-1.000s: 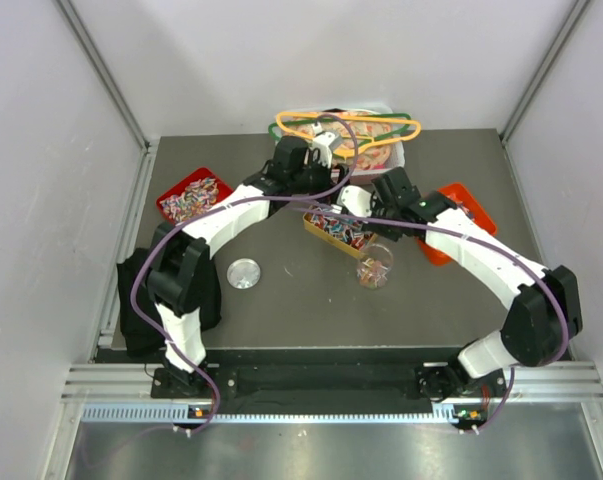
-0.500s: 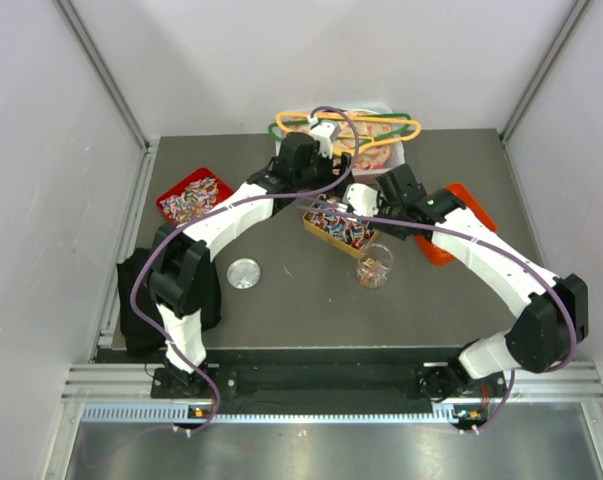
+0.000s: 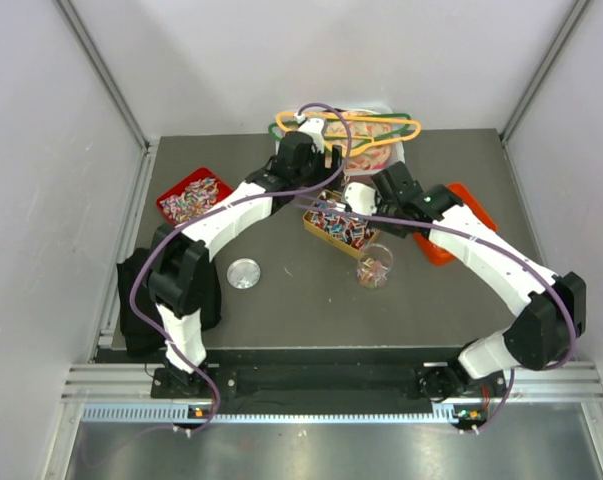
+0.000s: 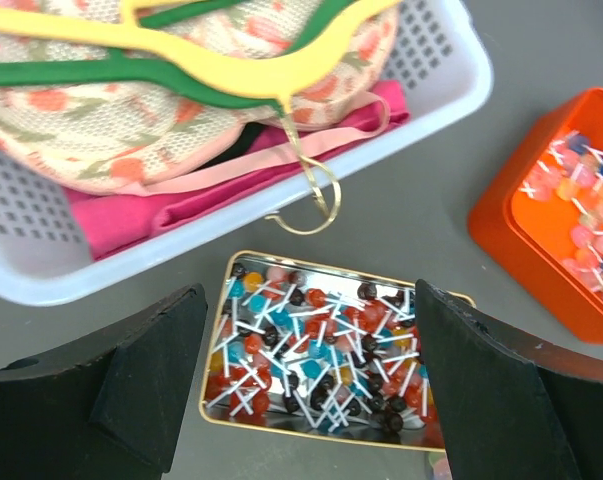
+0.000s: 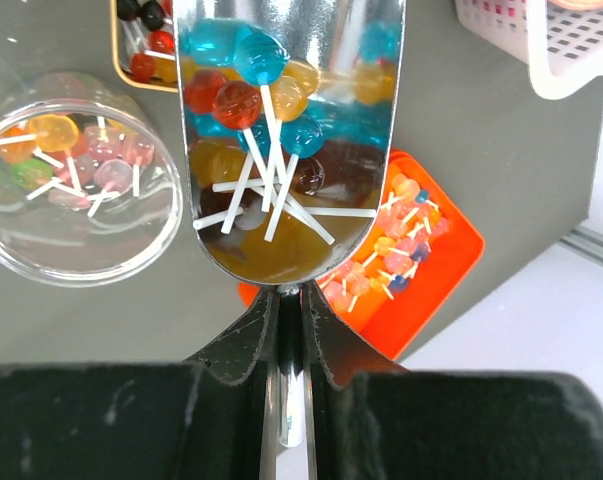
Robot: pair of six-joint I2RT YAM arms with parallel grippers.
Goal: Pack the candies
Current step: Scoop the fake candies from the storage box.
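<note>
Right tool: clamped tight on the handle of a metal scoop loaded with lollipops, held above the tabletop near a clear cup and an orange tray, both holding lollipops. Left tool: spread wide, empty, over a gold tin of lollipops.

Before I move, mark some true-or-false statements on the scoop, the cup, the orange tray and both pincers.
1. The right pincer is shut on the scoop's handle. True.
2. The scoop is empty. False: it carries lollipops.
3. The left pincer grips a lollipop. False: it is open and holds nothing, above the gold tin.
4. The cup already holds some lollipops. True.
5. The orange tray is empty. False: lollipops lie in it.
</note>
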